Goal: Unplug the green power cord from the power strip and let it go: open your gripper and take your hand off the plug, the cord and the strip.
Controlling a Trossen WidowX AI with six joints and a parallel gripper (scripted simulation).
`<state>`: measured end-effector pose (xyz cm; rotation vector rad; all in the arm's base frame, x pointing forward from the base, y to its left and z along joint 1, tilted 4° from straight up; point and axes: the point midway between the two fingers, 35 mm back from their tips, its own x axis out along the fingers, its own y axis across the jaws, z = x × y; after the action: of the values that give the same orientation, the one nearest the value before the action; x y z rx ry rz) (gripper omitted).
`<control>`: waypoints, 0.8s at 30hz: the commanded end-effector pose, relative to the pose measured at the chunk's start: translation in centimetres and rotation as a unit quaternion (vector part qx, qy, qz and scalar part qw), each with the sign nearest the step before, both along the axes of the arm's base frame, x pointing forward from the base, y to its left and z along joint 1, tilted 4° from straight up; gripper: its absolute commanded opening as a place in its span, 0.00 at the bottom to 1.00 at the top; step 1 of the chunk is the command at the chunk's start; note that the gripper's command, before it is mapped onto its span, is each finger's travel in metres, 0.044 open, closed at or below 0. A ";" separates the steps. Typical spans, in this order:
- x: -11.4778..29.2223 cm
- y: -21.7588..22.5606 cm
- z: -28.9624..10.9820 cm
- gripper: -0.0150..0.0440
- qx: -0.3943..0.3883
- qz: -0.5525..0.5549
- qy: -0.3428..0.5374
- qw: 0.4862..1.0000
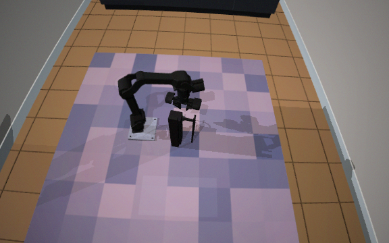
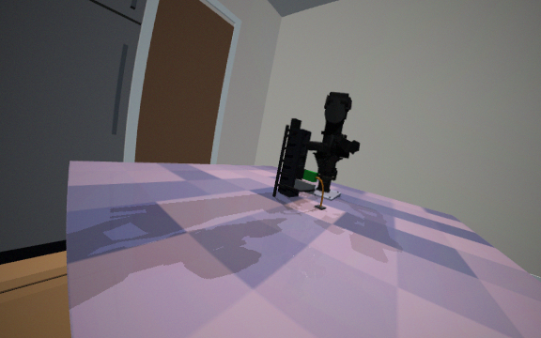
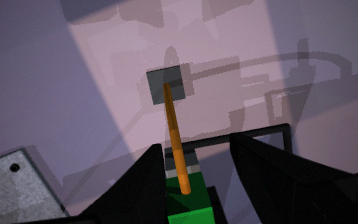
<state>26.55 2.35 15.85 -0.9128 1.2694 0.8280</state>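
1. Gripper (image 3: 196, 165) pointed down beside the upright black power strip (image 1: 175, 128), fingers partly spread and holding nothing.
2. Wrist view showed the green plug (image 3: 189, 202) low in the gap between the two dark fingers; contact with either finger could not be told.
3. An orange cord (image 3: 174, 135) ran from the plug to a small grey square (image 3: 165, 85) lying on the checkered purple mat (image 1: 188, 196).
4. In the exterior view the plug (image 2: 310, 176) sat at the strip's (image 2: 294, 157) lower end, just beside the arm; whether it was seated in a socket could not be told.
5. Arm's grey base plate (image 1: 151, 136) lay just beside the strip.
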 end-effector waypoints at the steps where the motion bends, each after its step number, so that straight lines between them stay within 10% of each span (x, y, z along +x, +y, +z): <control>1: -1.1 -0.4 0.0 0.53 -0.017 0.031 0.013 0.999; 24: -2.0 -2.9 -0.1 0.53 -0.018 0.031 0.014 0.999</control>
<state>24.91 -0.14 15.77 -0.9737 1.2909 0.8684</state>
